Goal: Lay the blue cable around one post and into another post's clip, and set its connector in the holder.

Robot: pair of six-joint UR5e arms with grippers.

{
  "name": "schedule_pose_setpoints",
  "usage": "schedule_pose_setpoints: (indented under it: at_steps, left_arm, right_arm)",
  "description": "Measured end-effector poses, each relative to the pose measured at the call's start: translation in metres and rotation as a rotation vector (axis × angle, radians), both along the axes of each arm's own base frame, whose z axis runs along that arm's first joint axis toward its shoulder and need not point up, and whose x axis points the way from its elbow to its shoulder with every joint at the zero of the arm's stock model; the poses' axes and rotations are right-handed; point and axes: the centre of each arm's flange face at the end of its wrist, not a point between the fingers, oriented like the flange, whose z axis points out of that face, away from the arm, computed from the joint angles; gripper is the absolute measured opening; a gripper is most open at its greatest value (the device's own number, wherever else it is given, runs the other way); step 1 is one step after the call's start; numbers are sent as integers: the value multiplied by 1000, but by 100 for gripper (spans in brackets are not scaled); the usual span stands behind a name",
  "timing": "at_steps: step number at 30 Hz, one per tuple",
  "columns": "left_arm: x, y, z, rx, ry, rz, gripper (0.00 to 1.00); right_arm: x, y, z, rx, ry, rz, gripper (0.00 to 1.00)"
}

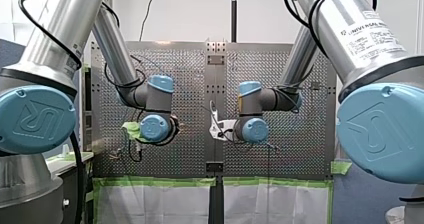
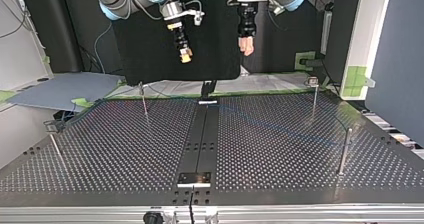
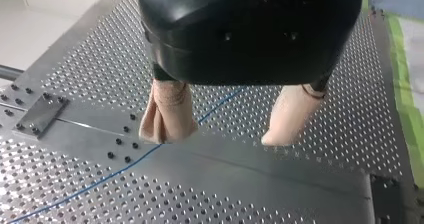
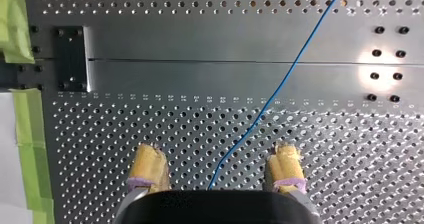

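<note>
- The cable (image 4: 299, 59) lies flat on the table (image 4: 125, 119). It is a thin blue line that crosses the smooth strip (image 4: 200, 49) at a slant and runs on over the holes on both sides.
- Your right gripper (image 4: 216, 149) hangs over the cable with its yellow pads (image 4: 147, 164) spread wide. In the right wrist view the cable runs between the two pads and touches neither, so this gripper holds nothing.
- Your left gripper (image 3: 216, 140) is spread wide too, its beige pads (image 3: 167, 116) well apart and empty. In the left wrist view the cable lies on the table beneath it and passes out of sight behind one pad.
- In the top view both grippers hang well above the table, near its far edge. The right one is at the view's left and the left one at the view's right, near each other but apart.
- Four thin posts (image 2: 144, 98) stand upright on the table, two towards the far edge and two nearer the sides.
- In the top view the cable shows only faintly across the view's right half, so you cannot tell whether it touches any post.
- A black plate (image 4: 72, 59) sits at one end of the strip, just beside green tape (image 4: 15, 24).
</note>
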Motion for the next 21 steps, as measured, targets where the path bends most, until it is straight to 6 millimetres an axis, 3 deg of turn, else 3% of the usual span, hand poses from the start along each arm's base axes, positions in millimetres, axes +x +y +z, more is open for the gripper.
schedule_pose_setpoints:
  at_steps: [21]
  left_arm:
    - [-6,5,-4,68,37,17,100]
  right_arm:
    - [-1,3,-1,3,33,2,95]
